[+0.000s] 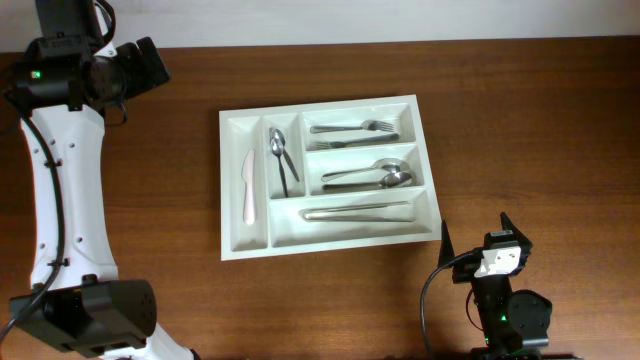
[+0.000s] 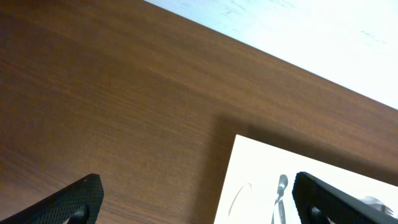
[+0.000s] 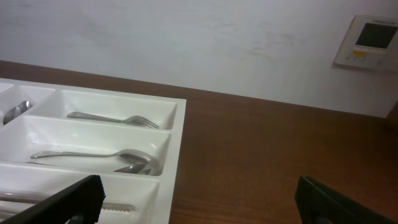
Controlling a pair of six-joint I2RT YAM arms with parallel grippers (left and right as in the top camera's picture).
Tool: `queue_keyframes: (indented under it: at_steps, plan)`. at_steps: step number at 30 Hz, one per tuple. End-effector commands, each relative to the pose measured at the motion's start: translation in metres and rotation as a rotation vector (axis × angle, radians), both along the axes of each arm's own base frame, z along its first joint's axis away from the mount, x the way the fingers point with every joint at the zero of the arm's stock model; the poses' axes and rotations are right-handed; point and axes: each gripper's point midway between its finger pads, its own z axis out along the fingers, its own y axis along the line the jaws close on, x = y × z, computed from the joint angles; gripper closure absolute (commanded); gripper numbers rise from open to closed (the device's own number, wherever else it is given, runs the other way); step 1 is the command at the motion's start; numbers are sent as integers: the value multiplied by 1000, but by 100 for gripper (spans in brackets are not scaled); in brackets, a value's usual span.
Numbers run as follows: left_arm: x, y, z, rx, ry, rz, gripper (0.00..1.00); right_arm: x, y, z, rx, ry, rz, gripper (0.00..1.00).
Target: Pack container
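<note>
The container (image 1: 227, 200) is a white five-compartment tray at the table's middle. It holds a white knife (image 1: 247, 188), small spoons (image 1: 281, 158), forks (image 1: 350, 133), big spoons (image 1: 370, 175) and metal knives (image 1: 358, 211). My left gripper (image 1: 150, 62) is open and empty at the far left, well away from the tray. In the left wrist view the gripper (image 2: 199, 202) hangs over bare wood by the tray's corner (image 2: 261, 162). My right gripper (image 1: 475, 237) is open and empty just off the tray's near right corner. In the right wrist view the gripper (image 3: 199, 202) is beside the rim (image 3: 177, 155).
The brown wooden table (image 1: 520, 120) runs all round the tray. A white wall with a small wall controller (image 3: 368, 41) lies beyond the table's far edge. The white left arm (image 1: 60, 190) stretches along the left side.
</note>
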Motion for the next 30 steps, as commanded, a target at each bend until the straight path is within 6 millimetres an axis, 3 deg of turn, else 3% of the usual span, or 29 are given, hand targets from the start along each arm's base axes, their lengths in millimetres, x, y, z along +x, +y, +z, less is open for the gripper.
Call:
queue_keyframes:
  at_steps: [1,10,13,15,16,18,20,25,30]
  plan:
    - [1,2,1,13,-1,-3,1,0,-2,-1,7,1,-12,1]
    - [-1,2,4,14,-7,-3,1,0,-2,-2,7,2,-12,1]
    - [-16,-9,40,24,-89,-21,1,0,-2,-2,7,1,-12,1]
    - [-35,-23,77,33,-177,-48,1,0,-2,-2,7,2,-12,1]
    - [-48,-32,97,36,-227,-67,1,0,-2,-2,7,1,-12,2]
    - [-107,-73,169,34,-421,-166,1,0,-2,-2,7,2,-12,1]
    - [-144,-90,201,24,-522,-220,1,0,-2,-2,7,2,-12,1]
    - [-238,-98,259,2,-750,-282,1,0,-2,-2,7,2,-12,1]
    - [-314,-86,283,-1,-909,-274,1,0,-2,-2,7,2,-12,1]
